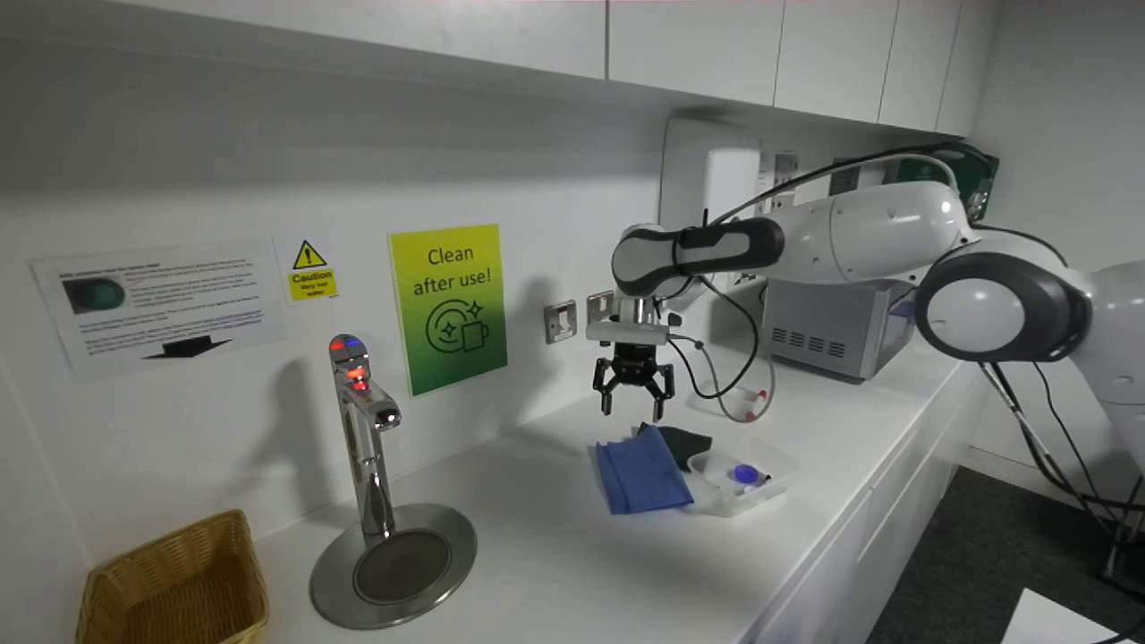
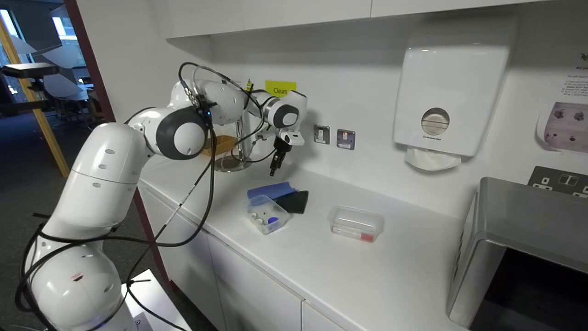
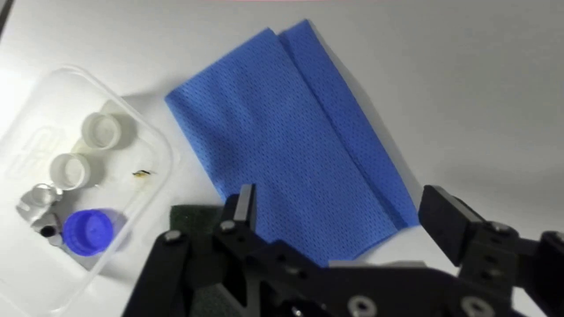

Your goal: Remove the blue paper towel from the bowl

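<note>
We've our gripper wide, empty, w/ blue towel approx. below it, long axis oblique to jaws.

In the wrist view, the gripper hides part of the towel and much of the dark pad beside it. Left of the towel, the tub runs off the edge; inside, a dark-and-orange speck is too small to identify. In an exterior view, well left of the towel, a basket is cut off and a notice is too small to read. In an exterior view, well right of the towel, a microwave is cut off.
</note>
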### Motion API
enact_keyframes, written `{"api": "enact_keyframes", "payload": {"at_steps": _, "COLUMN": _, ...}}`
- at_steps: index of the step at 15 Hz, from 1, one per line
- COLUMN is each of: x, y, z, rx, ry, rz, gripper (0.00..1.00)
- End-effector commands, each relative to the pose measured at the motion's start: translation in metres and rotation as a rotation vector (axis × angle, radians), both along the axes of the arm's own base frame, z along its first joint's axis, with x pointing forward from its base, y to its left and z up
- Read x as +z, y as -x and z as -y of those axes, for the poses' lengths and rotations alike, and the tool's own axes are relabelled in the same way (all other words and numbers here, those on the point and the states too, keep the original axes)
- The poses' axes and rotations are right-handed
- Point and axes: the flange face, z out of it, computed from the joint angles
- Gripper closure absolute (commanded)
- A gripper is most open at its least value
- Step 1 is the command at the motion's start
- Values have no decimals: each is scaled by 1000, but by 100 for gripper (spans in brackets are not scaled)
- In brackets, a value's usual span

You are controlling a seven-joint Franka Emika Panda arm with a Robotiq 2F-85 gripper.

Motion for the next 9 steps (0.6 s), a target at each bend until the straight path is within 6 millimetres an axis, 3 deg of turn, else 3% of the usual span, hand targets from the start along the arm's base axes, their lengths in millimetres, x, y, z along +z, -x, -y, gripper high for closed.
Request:
{"api": "enact_keyframes", "payload": {"at_steps": 1, "x": 22, "y": 55, "z": 0, "rx": 86, "ry": 17, "rz": -39, "gripper": 0}}
{"api": "enact_keyframes", "payload": {"at_steps": 9, "x": 16, "y": 140, "z": -6, "rx": 221, "ry": 81, "rz": -93, "gripper": 0}}
